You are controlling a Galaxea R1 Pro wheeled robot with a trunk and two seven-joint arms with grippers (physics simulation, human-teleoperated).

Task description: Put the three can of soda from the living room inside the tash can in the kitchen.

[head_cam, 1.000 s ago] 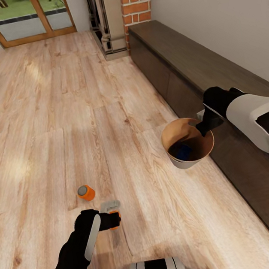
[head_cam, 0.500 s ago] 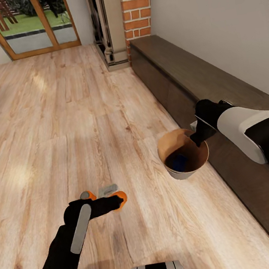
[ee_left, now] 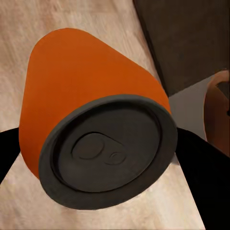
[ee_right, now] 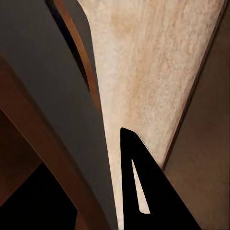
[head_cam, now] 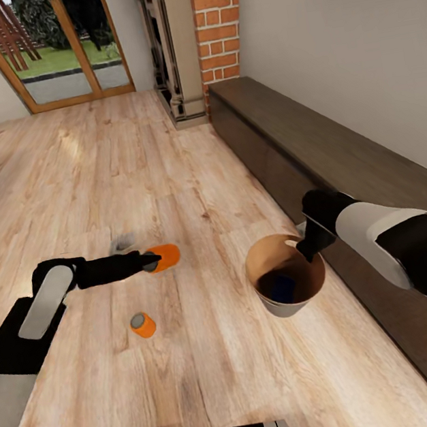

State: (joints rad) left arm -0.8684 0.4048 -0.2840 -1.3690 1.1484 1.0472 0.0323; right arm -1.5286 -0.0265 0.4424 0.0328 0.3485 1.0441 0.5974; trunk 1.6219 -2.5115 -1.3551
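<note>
Left gripper [head_cam: 150,260]: its black fingers were clamped on the held orange soda can with a grey metal top [head_cam: 163,257], left of centre in the head view; in the left wrist view the dark fingers pressed both sides of the can [ee_left: 96,129].
Held can's direction: it lay on its side in the grip, long axis roughly level, grey top towards the wrist and orange base towards the right of the head frame.
Second orange soda can [head_cam: 143,324]: it stood upright on the light wood plank floor [head_cam: 218,371], grey top up, lower left of centre, below the held can and well apart from it.
Right gripper [head_cam: 308,248]: it pinched the rim of the round bucket-like bin, brown inside and pale grey outside [head_cam: 284,310], one finger inside the wall, right of centre in the head view.
Bin: its mouth faced up, tilted slightly, just beside the long dark low cabinet [head_cam: 344,165].
Dark blue soda can [head_cam: 281,288]: it sat at the bottom of the bin; which way it pointed could not be told.
Right wrist view: a black finger [ee_right: 143,191] lay against the bin wall [ee_right: 52,120].
</note>
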